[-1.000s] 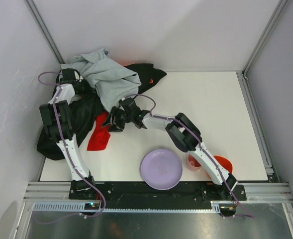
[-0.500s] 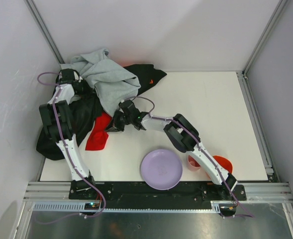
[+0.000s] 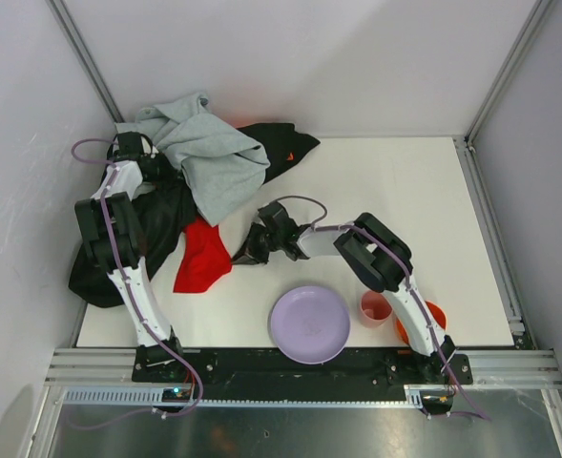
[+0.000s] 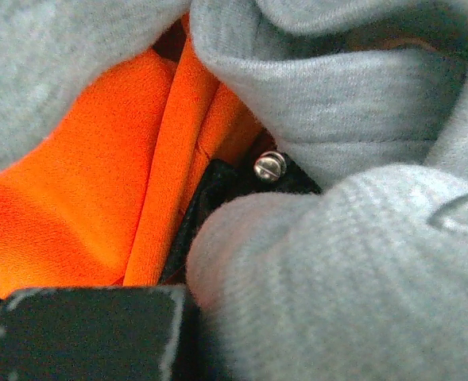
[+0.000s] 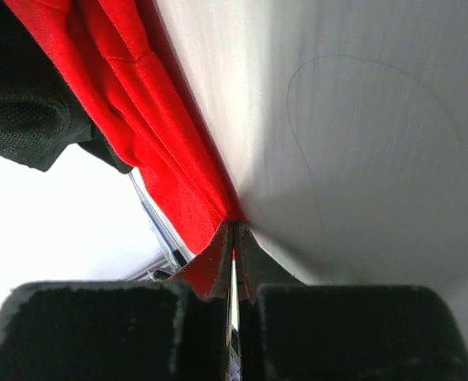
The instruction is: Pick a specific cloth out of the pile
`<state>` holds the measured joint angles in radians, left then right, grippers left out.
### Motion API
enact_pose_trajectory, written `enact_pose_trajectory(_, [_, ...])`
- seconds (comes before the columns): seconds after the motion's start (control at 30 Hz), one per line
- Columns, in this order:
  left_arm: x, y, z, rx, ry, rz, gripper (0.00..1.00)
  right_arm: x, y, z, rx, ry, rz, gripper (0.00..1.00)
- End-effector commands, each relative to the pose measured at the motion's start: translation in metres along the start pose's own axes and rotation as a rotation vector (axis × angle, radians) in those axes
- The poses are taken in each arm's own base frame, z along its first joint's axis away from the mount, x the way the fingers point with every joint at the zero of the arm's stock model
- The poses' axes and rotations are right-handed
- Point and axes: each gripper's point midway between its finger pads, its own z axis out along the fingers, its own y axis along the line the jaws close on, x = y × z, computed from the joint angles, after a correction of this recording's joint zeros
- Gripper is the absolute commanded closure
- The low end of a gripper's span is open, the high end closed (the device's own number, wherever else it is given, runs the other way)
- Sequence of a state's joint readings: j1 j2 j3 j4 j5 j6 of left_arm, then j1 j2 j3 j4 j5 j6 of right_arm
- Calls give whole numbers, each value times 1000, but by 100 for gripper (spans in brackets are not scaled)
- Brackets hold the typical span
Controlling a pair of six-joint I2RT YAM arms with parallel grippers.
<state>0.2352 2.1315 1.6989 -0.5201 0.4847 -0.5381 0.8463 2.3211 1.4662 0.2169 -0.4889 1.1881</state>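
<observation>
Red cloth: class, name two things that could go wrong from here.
1. The right fingers pinch only a thin edge of the red cloth; it may slip out.
2. The black garment lies against the cloth, so pulling could drag it along.

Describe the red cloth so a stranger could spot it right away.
Look at the pile in the far left corner of the table. At its near edge, beside the black garment, lies the cloth, pinched by the right gripper. It is bright red and far smaller than the gray sweatshirt.
</observation>
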Motion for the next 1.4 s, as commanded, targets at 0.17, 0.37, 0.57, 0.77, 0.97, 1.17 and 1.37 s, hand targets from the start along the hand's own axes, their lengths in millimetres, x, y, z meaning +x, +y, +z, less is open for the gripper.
enact_pose_trajectory(0.17, [12,36,-13,-121,55,-44,99,16,22,-14,-63,36,-85,100])
enact_pose_trajectory(0.37, [12,36,-13,-120,56,-43,99,12,30,-15,-84,13,-114,40])
enact_pose_trajectory(0.57, [12,36,-12,-118,56,-43,99,3,33,-3,-74,3,-107,12])
enact_pose_trajectory(0.77, [12,37,-12,-120,57,-43,99,3,38,30,-27,61,-92,11])
enact_pose_trajectory(0.97, [12,39,-12,-118,59,-50,99,5,42,59,-12,88,-77,14])
enact_pose_trajectory(1.17, [11,40,-12,-116,61,-53,99,3,40,77,-5,98,-68,37])
enact_pose_trajectory(1.37, [10,42,-11,-114,60,-60,99,1,41,73,-11,88,-81,83])
